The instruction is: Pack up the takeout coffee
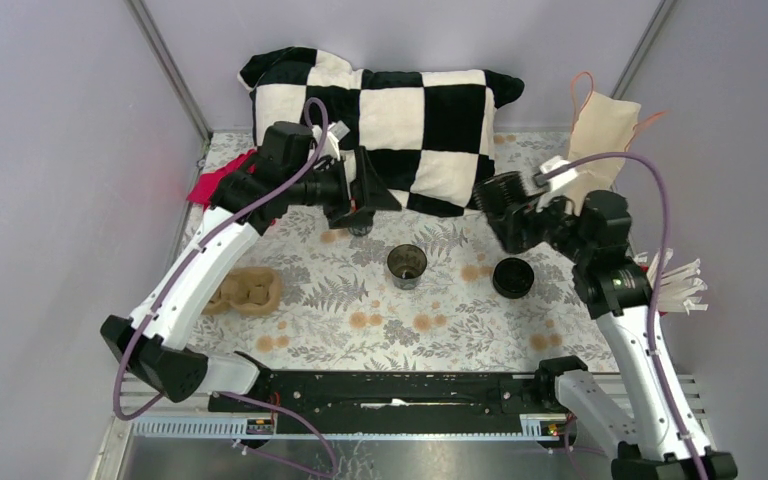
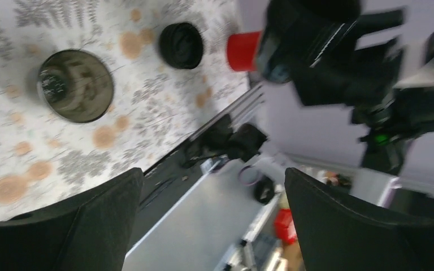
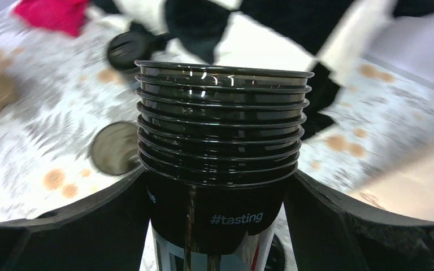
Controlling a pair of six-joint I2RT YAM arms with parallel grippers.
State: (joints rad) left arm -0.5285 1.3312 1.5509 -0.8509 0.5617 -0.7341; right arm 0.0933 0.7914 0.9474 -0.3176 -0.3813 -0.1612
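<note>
Black cup stack (image 3: 221,135) pinched between right fingers (image 3: 344,226), left fingers (image 2: 79,226) spread wide above tablecloth (image 2: 147,107)

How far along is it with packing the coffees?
Barely started. One black cup stands lidless on the table; the pulp carrier is empty. The right end effector grips a stack of nested cups; the left end effector is open, holding nothing. Left: a second cup, lidding, loading the carrier.

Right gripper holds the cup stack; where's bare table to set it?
Bare cloth: between the cup carrier and the open cup, and the near strip in front of both. Crowded: along the pillow under the left gripper, and from the black lid to the straws, under the right arm.
</note>
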